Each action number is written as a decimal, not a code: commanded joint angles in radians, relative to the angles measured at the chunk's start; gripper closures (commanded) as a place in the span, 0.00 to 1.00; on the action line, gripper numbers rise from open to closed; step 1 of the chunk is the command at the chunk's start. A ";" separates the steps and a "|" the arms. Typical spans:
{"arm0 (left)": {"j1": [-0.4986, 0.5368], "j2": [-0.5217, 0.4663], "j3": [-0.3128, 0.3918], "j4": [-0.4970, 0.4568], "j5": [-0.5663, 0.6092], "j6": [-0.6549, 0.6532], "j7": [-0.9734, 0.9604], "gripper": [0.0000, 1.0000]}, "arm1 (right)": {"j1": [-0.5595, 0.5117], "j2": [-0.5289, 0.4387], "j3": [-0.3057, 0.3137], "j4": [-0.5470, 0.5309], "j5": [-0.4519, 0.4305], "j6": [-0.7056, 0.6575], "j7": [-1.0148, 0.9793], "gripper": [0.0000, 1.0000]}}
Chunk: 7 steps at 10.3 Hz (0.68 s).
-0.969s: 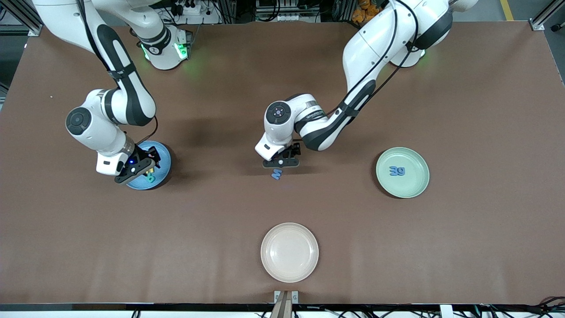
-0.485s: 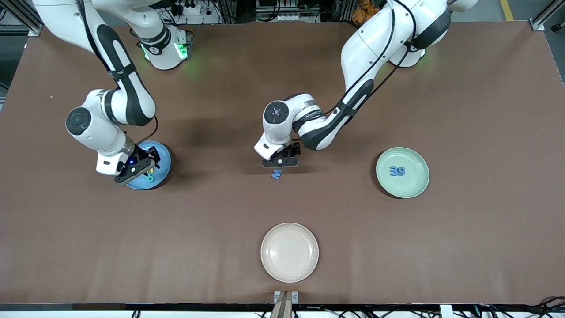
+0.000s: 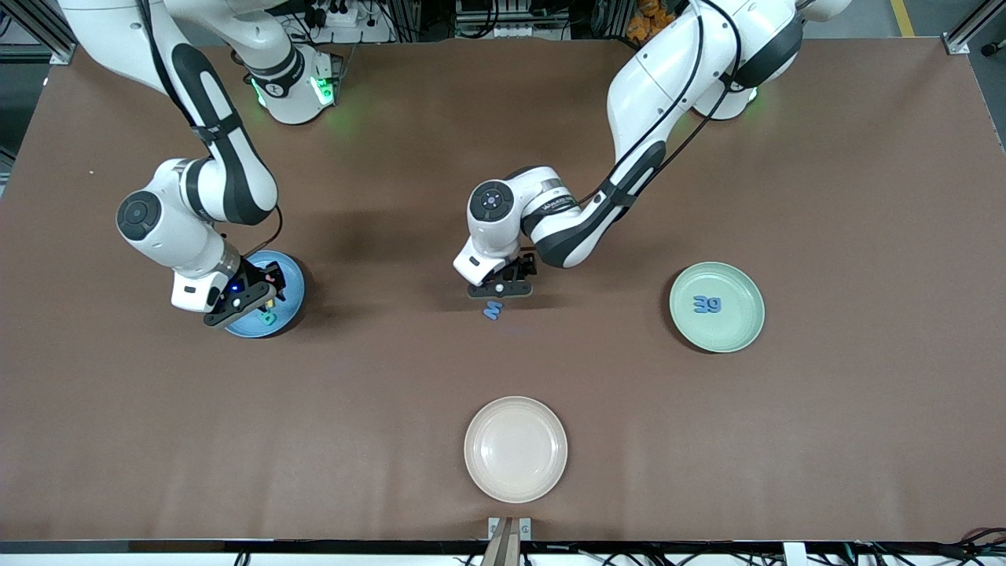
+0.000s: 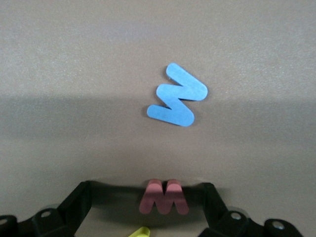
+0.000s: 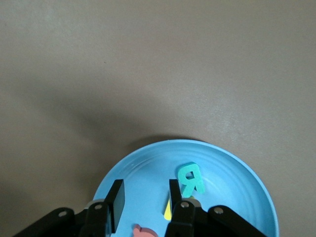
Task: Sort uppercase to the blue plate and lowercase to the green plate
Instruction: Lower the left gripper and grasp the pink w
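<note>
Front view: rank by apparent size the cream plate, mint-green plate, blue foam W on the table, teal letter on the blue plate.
1. Round cream plate, though nearest the camera, so unsure against the next
2. Round mint-green plate
3. Blue foam W and teal foam letter: look alike, unranked

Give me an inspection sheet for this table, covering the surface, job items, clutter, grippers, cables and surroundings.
Surface: brown table.
Job's things: blue W on table; red w beside it; teal R in blue plate; blue letters in green plate.
Clutter: cream plate.
Grippers: left gripper open, over the red w; right gripper over blue plate, empty, fingers apart.
Cables: along arms.
Surroundings: frames, wiring.
</note>
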 commanded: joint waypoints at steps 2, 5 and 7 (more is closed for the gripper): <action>-0.016 -0.004 0.010 0.014 -0.005 -0.033 0.008 0.37 | 0.003 -0.019 0.004 0.005 0.029 -0.016 -0.011 0.39; -0.026 -0.004 0.010 0.016 -0.068 -0.038 -0.001 1.00 | 0.003 -0.019 0.003 0.037 0.029 -0.072 -0.013 0.23; -0.029 -0.006 0.010 0.016 -0.068 -0.038 -0.009 1.00 | 0.003 -0.017 0.003 0.069 0.029 -0.126 -0.007 0.24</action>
